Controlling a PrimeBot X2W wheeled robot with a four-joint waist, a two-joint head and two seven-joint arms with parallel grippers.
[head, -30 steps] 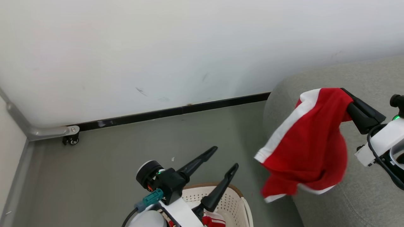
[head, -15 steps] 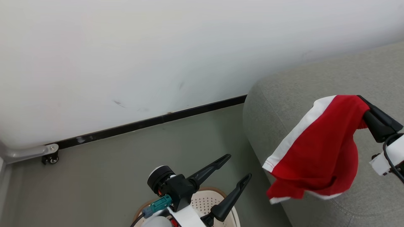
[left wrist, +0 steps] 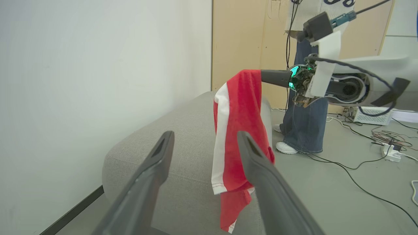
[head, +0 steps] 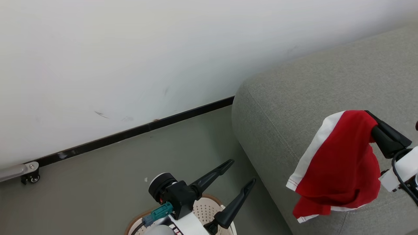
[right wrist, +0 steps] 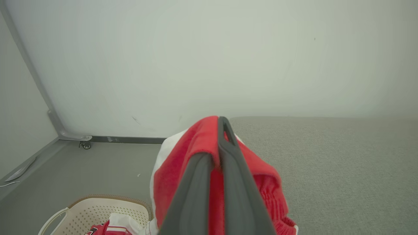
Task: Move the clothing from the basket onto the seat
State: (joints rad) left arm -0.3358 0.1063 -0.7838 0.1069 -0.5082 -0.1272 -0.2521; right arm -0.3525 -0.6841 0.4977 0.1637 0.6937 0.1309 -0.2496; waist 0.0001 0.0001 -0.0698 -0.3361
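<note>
A red garment with a white stripe (head: 336,166) hangs from my right gripper (head: 370,116), which is shut on it above the grey seat (head: 294,107). The right wrist view has the cloth (right wrist: 196,150) pinched between the two fingers, over the seat (right wrist: 343,163). My left gripper (head: 241,173) stands open and holds nothing, above the cream basket (head: 209,212) at the bottom of the head view. In the left wrist view its fingers (left wrist: 153,163) frame the hanging garment (left wrist: 238,130) and the seat's end (left wrist: 169,153). More red and white clothing (right wrist: 111,227) lies in the basket (right wrist: 81,212).
A white wall with a black skirting (head: 130,132) runs behind. A grey rail on a small caster (head: 29,176) is at the left. A person's legs (left wrist: 303,130) stand past the seat, with cables (left wrist: 375,143) on the floor.
The head camera has swung right, so the seat takes up more of the picture. My right gripper still holds the red garment, now further over the seat. The left gripper stays open.
</note>
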